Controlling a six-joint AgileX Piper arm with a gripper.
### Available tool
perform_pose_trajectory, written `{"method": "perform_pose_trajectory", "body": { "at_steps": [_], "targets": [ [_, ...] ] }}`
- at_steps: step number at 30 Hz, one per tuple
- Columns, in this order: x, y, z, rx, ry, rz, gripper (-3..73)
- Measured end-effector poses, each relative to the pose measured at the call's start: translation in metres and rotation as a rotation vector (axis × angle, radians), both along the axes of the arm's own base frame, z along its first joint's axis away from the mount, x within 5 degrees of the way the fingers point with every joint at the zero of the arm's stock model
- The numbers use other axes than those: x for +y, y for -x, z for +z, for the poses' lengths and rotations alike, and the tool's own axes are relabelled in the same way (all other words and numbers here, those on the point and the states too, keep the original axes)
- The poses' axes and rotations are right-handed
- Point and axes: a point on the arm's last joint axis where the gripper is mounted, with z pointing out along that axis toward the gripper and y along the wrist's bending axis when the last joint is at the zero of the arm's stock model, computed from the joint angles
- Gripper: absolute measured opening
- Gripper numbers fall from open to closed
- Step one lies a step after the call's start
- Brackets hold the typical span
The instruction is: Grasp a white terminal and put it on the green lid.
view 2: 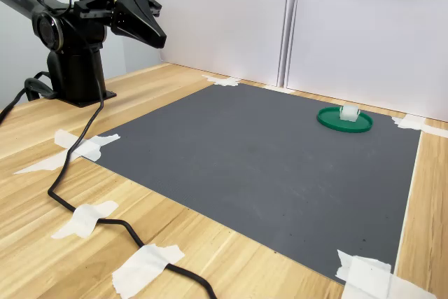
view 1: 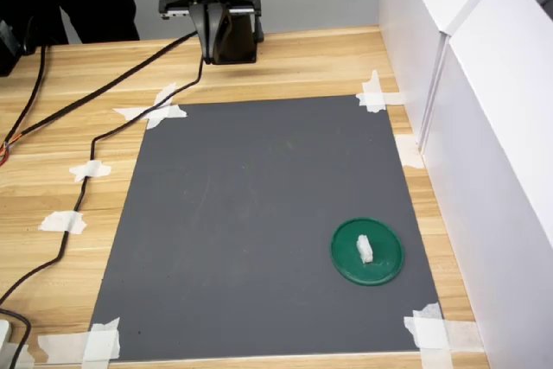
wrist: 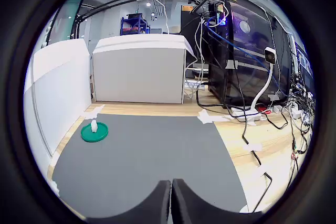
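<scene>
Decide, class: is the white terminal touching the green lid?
Touching. In both exterior views the white terminal rests inside the rim of the green lid, with no gap beneath it.

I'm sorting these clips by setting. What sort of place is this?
Most likely a robotics lab bench: a wooden table with a taped-down grey mat, white partition boards, and a rack of electronics and cables beyond.

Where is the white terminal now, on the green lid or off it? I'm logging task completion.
On it: the white terminal sits inside the green lid's rim in both exterior views, gripper shut and far away.
</scene>
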Motion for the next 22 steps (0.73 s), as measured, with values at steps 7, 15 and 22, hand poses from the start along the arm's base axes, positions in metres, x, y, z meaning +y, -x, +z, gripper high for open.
{"method": "perform_pose_trajectory", "body": {
  "at_steps": [7, 15, 22],
  "targets": [
    [0.0, 0.0098, 0.0034, -0.101, 0.001, 0.0, -1.6],
    [0.0001, 0.0111, 0.0023, -0.097, 0.003, 0.001, -1.6],
    [0.0001, 0.0112, 0.0022, -0.095, 0.003, 0.001, -1.6]
  ]
}}
